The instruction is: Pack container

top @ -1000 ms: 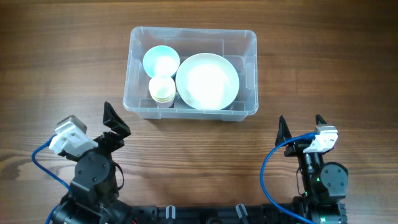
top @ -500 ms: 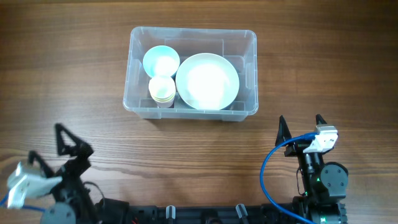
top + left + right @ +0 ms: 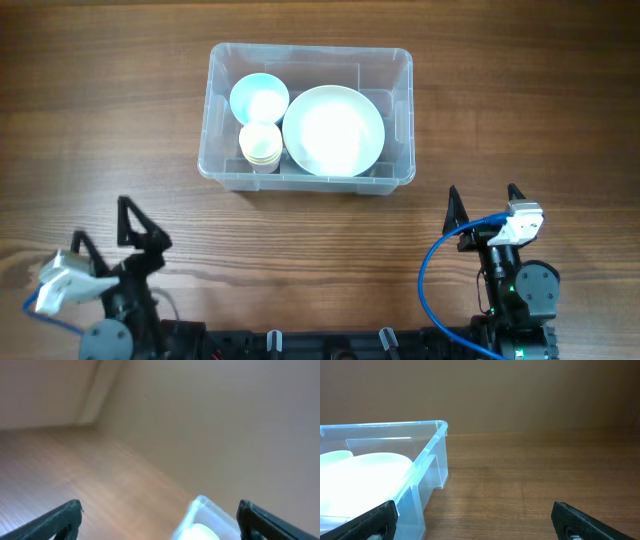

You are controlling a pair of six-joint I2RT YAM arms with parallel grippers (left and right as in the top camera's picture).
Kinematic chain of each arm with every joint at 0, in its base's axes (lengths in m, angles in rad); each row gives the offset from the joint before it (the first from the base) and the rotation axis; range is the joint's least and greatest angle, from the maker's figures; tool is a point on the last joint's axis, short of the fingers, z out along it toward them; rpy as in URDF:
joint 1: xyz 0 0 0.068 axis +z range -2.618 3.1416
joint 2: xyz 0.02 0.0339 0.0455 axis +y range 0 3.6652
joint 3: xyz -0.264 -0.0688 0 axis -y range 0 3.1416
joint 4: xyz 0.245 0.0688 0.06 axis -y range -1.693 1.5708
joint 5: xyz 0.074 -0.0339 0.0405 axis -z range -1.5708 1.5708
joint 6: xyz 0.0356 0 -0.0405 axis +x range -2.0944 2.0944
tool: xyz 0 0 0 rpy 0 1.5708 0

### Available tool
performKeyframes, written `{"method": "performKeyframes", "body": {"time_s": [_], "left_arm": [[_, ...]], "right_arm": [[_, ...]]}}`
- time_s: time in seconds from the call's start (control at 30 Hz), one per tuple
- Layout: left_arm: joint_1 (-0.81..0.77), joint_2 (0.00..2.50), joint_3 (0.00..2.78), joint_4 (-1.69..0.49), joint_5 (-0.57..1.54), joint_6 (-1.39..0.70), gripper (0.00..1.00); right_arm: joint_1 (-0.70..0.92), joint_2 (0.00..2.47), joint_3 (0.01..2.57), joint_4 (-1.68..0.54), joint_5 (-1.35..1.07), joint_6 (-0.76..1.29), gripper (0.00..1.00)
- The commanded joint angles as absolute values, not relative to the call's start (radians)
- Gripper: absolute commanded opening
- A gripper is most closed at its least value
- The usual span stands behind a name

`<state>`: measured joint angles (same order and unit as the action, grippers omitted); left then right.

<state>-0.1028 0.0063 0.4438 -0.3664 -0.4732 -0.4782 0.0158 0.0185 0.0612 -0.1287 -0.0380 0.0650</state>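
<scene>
The container [image 3: 402, 110] sits on the surface [image 3: 530, 80] well ahead of the left gripper [image 3: 99, 220] and right gripper [image 3: 482, 190], both spread wide and empty; it looks light, stiff and slick, its white dishes [image 3: 333, 130] fragile, best held by the rim.

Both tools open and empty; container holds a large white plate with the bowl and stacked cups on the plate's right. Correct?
No. The overhead view shows the bowl and stacked cups on the left of the plate, inside the container. The rest holds: left tool and right tool are open and empty.
</scene>
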Motion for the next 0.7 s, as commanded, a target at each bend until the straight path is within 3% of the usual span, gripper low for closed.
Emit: {"method": "performKeyframes", "body": {"time_s": [0.0, 0.27, 0.5, 0.67], "left_arm": [[-0.098, 0.003, 0.302, -0.233, -0.253, -0.479, 1.00], [-0.092, 0.003, 0.102, -0.093, -0.017, -0.293, 1.00], [-0.086, 0.003, 0.009, -0.081, 0.021, -0.220, 1.00], [-0.084, 0.003, 0.008, -0.078, 0.033, -0.038, 1.00]], "right_arm": [[0.011, 0.005, 0.059, -0.123, -0.054, 0.054, 1.00], [0.011, 0.005, 0.059, -0.123, -0.054, 0.055, 1.00], [0.011, 0.005, 0.059, -0.123, -0.054, 0.055, 1.00], [0.011, 0.005, 0.059, -0.123, -0.054, 0.054, 1.00]]}}
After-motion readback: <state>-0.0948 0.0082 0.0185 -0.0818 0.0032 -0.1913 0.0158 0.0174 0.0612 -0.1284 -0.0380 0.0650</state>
